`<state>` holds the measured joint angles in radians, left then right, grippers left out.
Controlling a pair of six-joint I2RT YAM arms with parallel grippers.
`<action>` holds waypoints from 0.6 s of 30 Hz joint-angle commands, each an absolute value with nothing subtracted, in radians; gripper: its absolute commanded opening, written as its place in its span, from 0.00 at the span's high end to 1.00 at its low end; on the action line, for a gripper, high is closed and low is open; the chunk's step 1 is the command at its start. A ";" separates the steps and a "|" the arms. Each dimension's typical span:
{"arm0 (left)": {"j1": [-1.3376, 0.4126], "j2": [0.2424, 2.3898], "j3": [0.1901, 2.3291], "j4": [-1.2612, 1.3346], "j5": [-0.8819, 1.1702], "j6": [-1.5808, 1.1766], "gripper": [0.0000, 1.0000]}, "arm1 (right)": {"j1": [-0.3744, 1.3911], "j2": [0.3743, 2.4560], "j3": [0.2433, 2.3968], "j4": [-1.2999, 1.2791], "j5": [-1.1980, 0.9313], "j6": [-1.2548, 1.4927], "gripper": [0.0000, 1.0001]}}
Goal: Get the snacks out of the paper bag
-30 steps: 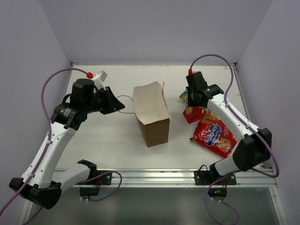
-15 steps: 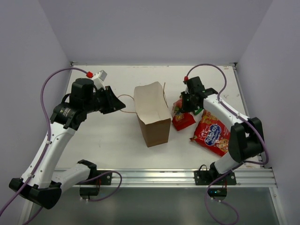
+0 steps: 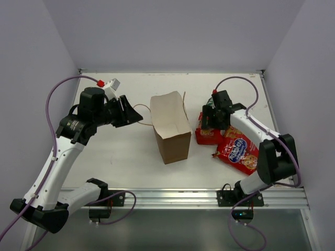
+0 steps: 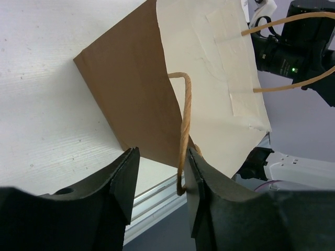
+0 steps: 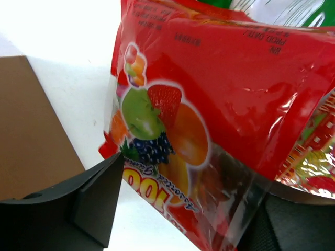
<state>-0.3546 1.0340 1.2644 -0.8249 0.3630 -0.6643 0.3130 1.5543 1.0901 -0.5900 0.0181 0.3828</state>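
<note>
Top view
Paper bag: upright in the middle of the counter, open at the top; brown kraft outside, pale lining, box-shaped with creased sides.
Left gripper: at the bag's left side, at the thin loop handle.
Fruit packet: small, red and glossy, just right of the bag, under the right gripper.
Big red packet: crinkly, with a blue-and-white logo, flat near the right edge and touching the fruit packet.

Left wrist view
Paper bag: matte brown wall, cream inside with taped handle ends.
Handle: twisted paper cord running down between the black fingers, against the right-hand one.
Left gripper: fingers apart, not pinching the cord.

Right wrist view
Fruit packet: shiny red film printed with a strawberry, apple, orange and berries; clear strip at the lower end.
Right gripper: spread wide, letting go of the fruit packet between its fingers.
Paper bag: plain brown wall at the left.
</note>
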 commanded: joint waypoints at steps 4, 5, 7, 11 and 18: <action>-0.350 1.016 1.292 -0.801 0.390 -0.664 0.50 | 0.311 1.434 1.111 -0.643 0.075 0.410 0.15; -0.350 1.014 1.290 -0.802 0.390 -0.664 0.50 | 0.310 1.410 1.139 -0.653 0.078 0.410 0.15; -0.350 1.009 1.287 -0.798 0.390 -0.666 0.47 | 0.311 1.391 1.187 -0.711 0.086 0.405 0.13; -0.350 1.014 1.290 -0.796 0.396 -0.670 0.43 | 0.313 1.336 1.337 -0.807 0.124 0.399 0.01; -0.350 1.005 1.328 -0.813 0.390 -0.676 0.20 | 0.319 1.227 1.457 -0.884 0.092 0.367 0.01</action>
<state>-0.3546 1.0264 1.2751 -0.8276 0.3725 -0.6716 0.3138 1.2697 1.3972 -0.8162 0.0906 0.3912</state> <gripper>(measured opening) 0.779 0.987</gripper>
